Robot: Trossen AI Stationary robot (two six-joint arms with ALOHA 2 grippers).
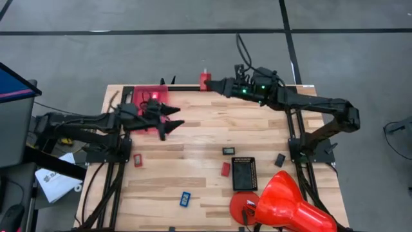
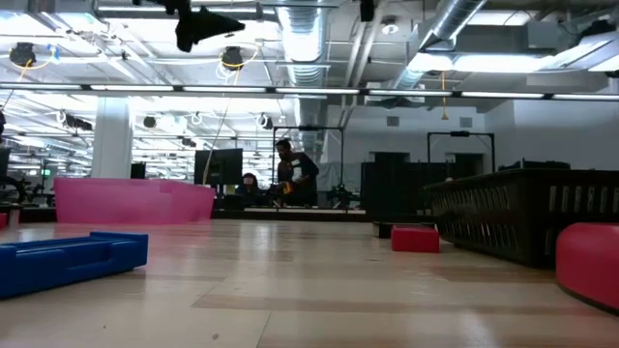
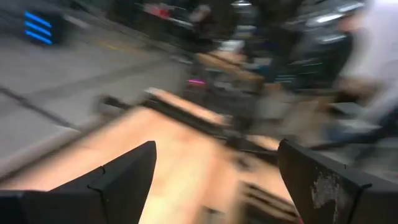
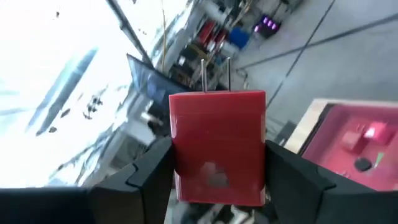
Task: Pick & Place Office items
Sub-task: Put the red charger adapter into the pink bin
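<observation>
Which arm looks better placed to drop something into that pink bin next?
Probably the right: its gripper already holds a red plug block beside the pink bin. The left gripper is open and empty.

Red cone (image 1: 290, 203), black tray (image 1: 244, 173), pink bin (image 1: 147, 95) (far-left corner)

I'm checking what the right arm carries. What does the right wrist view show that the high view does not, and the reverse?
Only the right wrist view shows that the red block in the right gripper has two metal prongs on its far end.

Only the high view shows the left gripper open above the table, the blue piece, the black tray and the big red cone.

Both show the red block clamped by the right gripper, and the pink bin at the table's far edge.
</observation>
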